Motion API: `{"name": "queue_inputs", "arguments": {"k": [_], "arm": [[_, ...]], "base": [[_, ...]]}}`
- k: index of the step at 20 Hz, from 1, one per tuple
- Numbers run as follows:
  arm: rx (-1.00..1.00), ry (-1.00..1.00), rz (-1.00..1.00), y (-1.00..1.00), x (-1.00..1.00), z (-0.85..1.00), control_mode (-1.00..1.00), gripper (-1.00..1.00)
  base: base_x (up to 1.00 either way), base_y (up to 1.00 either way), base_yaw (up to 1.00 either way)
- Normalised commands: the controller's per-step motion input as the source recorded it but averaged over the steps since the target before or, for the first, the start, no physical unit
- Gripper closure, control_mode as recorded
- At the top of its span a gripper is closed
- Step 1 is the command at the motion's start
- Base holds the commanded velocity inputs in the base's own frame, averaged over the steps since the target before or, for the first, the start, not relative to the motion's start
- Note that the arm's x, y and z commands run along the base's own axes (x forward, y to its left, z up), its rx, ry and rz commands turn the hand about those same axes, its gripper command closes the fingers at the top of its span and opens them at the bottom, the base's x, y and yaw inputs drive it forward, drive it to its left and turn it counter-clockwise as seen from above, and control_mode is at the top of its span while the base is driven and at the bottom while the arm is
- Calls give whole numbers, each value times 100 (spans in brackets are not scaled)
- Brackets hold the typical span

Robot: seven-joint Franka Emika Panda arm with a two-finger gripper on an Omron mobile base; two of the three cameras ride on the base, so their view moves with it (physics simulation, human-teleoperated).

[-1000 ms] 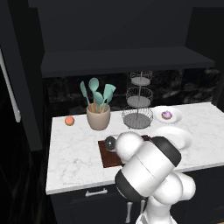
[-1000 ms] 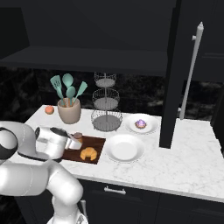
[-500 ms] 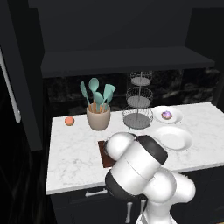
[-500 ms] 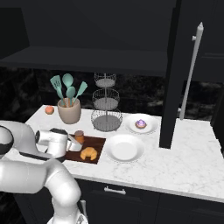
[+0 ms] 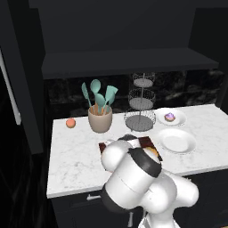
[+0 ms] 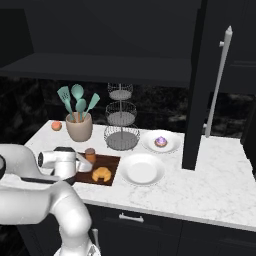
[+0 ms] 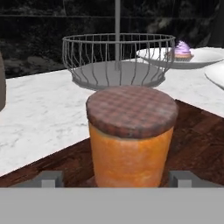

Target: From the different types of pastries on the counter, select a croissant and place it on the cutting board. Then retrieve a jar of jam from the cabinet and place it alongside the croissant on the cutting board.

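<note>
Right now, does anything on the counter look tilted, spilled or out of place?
Nothing stands out. The jar of jam stands upright on the cutting board beside the croissant. The purple-topped pastry sits on its plate.

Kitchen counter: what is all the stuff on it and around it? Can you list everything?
Jar of jam: one, orange with a checked brownish lid, standing on the cutting board.
Croissant: one, golden, on the board beside the jar.
Cutting board: one, dark brown, at the counter's front.
Counter: one, white marble.
Empty plate: one, white, right of the board.
Purple-topped pastry: one, on a second white plate behind.
Wire tiered stand: one, grey, behind the board.
Utensil pot: one, beige, holding teal utensils.
Round fruit: one, peach-orange, far left.
Cabinet shelf: one, black, above.
Pincer: one, tips either side of the jar, apart from it.
</note>
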Motion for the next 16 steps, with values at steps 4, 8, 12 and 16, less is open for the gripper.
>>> {"name": "queue_inputs", "arguments": {"k": [4, 8, 12, 16], "arm": [[14, -2, 0, -10, -96, 1, -100, -100], [19, 0, 0, -22, -100, 9, -100, -100], [17, -1, 0, -36, -100, 0, -100, -100], [18, -15, -2, -53, -100, 40, -100, -100]], "base": [[0, 0, 0], [0, 0, 0], [0, 0, 0], [0, 0, 0]]}}
